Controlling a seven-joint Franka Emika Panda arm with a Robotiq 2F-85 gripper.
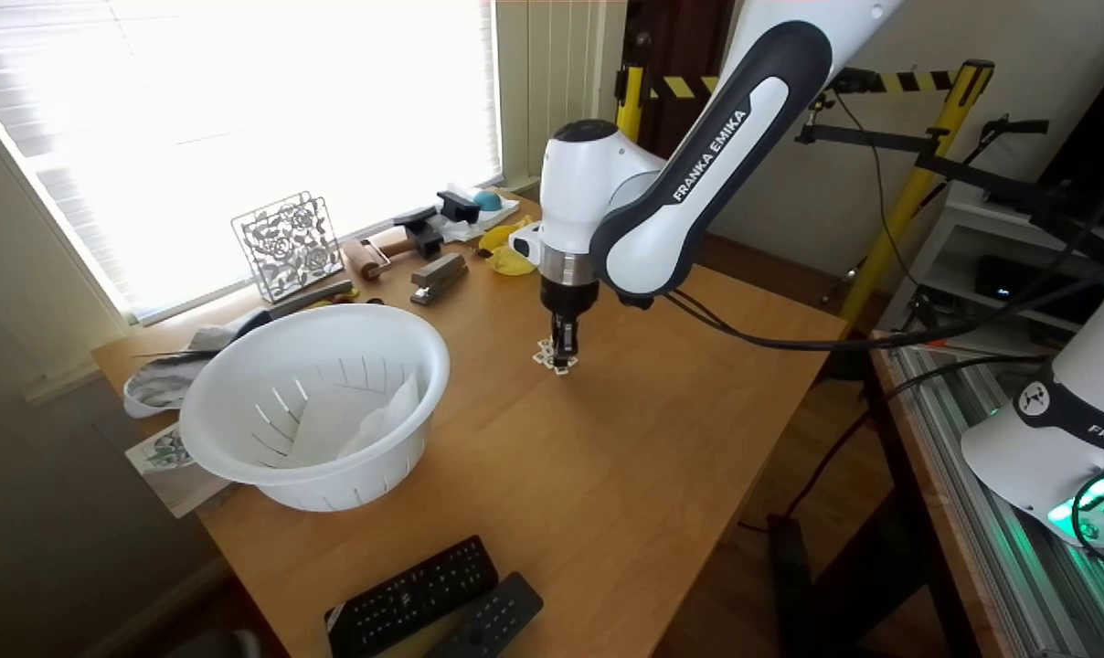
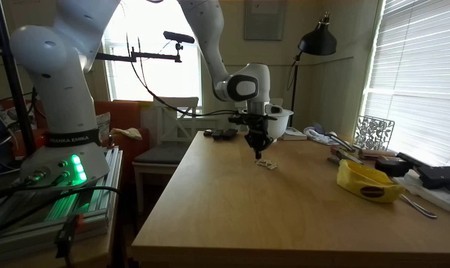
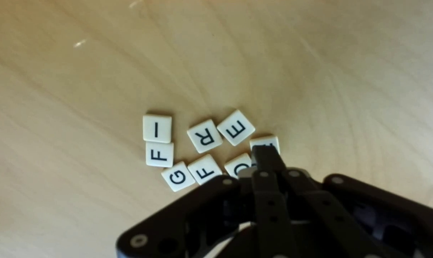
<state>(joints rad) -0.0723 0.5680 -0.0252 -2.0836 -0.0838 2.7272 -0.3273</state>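
Remotes [image 1: 413, 596] and letter tiles [image 3: 204, 136] share a wooden table [image 1: 643, 457] by a window [image 1: 287, 110].

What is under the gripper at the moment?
Letter tiles lie under and around the gripper. In the wrist view it partly hides a round-lettered tile and the tile beside it, whose letter is unreadable; anything fully covered can't be seen.
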